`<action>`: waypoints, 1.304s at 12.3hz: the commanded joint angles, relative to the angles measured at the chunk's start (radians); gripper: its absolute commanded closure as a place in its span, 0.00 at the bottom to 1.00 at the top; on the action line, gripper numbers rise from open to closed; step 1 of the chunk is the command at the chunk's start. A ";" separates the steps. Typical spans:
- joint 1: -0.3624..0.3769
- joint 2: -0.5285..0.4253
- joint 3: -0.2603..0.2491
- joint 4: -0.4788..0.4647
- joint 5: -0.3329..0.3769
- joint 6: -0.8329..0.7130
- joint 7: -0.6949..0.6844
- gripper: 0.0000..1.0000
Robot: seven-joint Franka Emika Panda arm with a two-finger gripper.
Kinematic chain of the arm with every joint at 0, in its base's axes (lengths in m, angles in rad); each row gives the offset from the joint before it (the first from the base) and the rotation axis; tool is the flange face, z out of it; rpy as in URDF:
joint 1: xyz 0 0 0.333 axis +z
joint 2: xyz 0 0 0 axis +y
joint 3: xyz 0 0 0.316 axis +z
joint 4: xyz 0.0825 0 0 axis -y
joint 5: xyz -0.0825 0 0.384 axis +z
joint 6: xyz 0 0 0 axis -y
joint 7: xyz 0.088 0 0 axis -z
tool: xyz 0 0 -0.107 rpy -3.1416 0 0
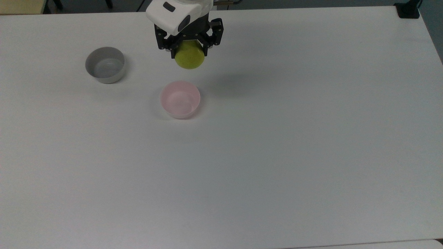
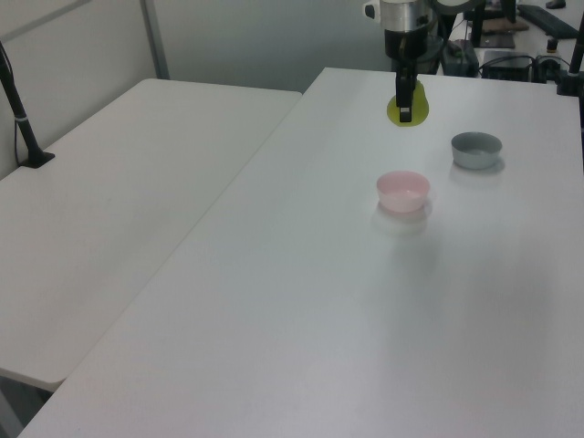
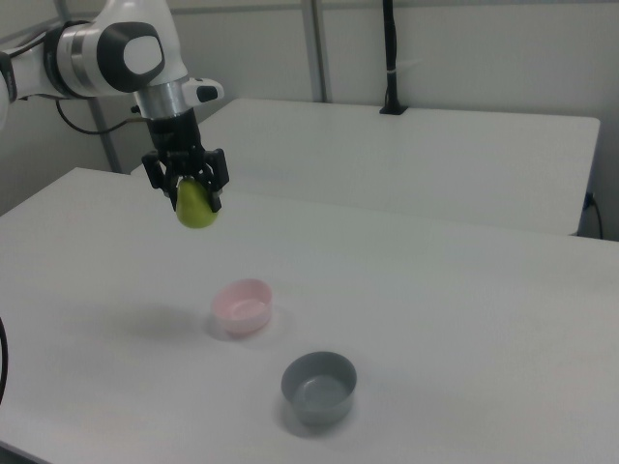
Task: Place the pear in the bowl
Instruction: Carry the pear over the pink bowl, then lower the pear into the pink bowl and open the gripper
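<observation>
A small yellow-green pear [image 2: 407,107] is held above the white table [image 2: 301,301] by the black two-finger gripper [image 2: 404,102], at the far end. A pale pink round bowl [image 2: 402,190] is seen nearer; a grey round bowl [image 2: 476,149] is set to its right, farther back.

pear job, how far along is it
Done: the pear is picked up, shut in the gripper and held clear above the table. In hand: carrying it toward the pink bowl, which is empty. Left: get above the bowl, lower and release. The grey bowl is not involved.
</observation>
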 commanded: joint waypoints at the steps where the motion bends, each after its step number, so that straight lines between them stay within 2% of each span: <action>1: 0.005 -0.025 -0.011 -0.053 0.008 -0.001 0.008 0.55; 7: -0.029 0.012 -0.019 -0.253 0.007 0.301 0.002 0.55; 12: -0.053 0.107 -0.019 -0.250 0.005 0.381 0.001 0.55; 16: -0.052 0.130 -0.019 -0.254 0.005 0.386 0.001 0.55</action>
